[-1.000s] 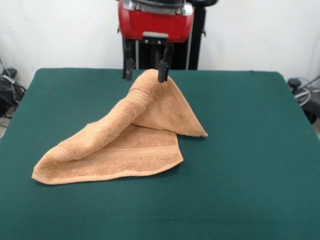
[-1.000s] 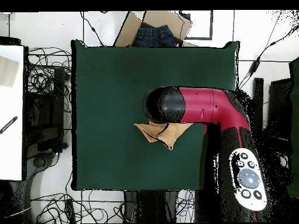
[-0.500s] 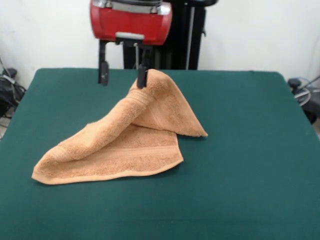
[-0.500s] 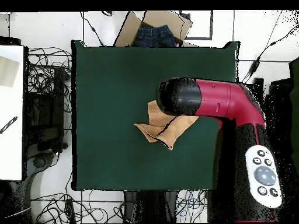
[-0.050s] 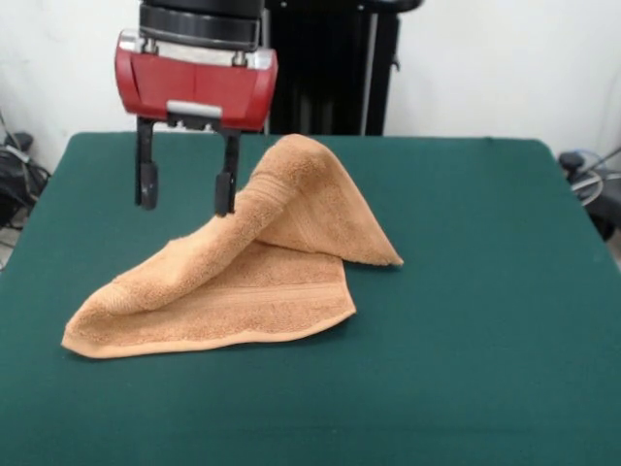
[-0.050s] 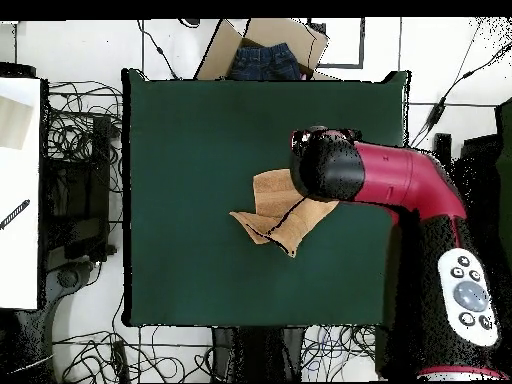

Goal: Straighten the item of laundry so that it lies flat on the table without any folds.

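**Towel, tan-orange, folded, peaked**

Item: towel [image 5: 254,272], lying mid-table [image 5: 485,320], doubled over itself with one part raised in a peak; woven border bands visible. Gripper [image 5: 187,201]: fingers spread, empty, hanging just left of the peak in the front view, right finger well above the sloping cloth. Arm [image 6: 400,185]: red and black.

A tan-orange towel [image 6: 272,212] lies crumpled and folded near the middle of the dark green worktop [image 6: 190,150], one end hidden under the head of the red and black arm [image 6: 385,180] reaching in from the right edge. A cardboard box [image 6: 262,48] holding blue denim sits beyond the top edge. Cables [image 6: 85,130] tangle on the floor around the worktop.
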